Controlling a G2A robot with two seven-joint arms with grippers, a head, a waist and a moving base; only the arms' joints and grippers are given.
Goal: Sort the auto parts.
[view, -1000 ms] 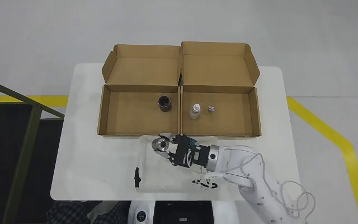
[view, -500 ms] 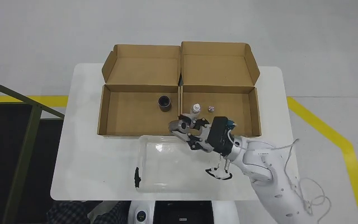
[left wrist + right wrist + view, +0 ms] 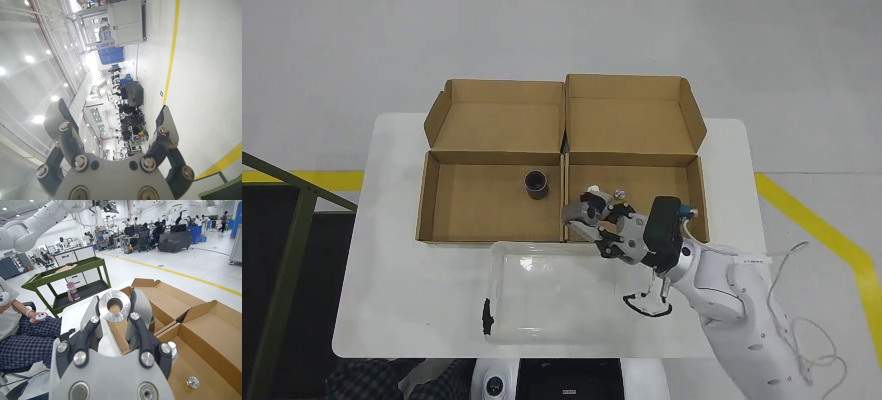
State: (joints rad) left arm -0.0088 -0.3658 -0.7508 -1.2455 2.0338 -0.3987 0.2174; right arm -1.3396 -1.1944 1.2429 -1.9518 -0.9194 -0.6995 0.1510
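Note:
My right gripper (image 3: 580, 212) (image 3: 115, 300) is shut on a thick silver metal cylinder with a hole through it, held in the air above the front wall where the two open cardboard boxes meet. The left box (image 3: 457, 200) holds a dark cylinder (image 3: 535, 183), partly hidden behind a finger in the right wrist view (image 3: 152, 322). The right box (image 3: 667, 205) holds a small white bottle (image 3: 173, 349) and a small metal knob (image 3: 619, 193) (image 3: 192, 382). My left gripper (image 3: 113, 109) is open, empty and raised, pointing out at the room.
A clear plastic tray (image 3: 542, 295) lies on the white table (image 3: 392, 260) in front of the boxes, with a small black piece (image 3: 485, 318) at its front left corner. A green cart (image 3: 277, 210) stands off the table's left side.
My right gripper has lifted the metal cylinder out of the clear tray and carried it back and to the right, up over the boxes' front wall.

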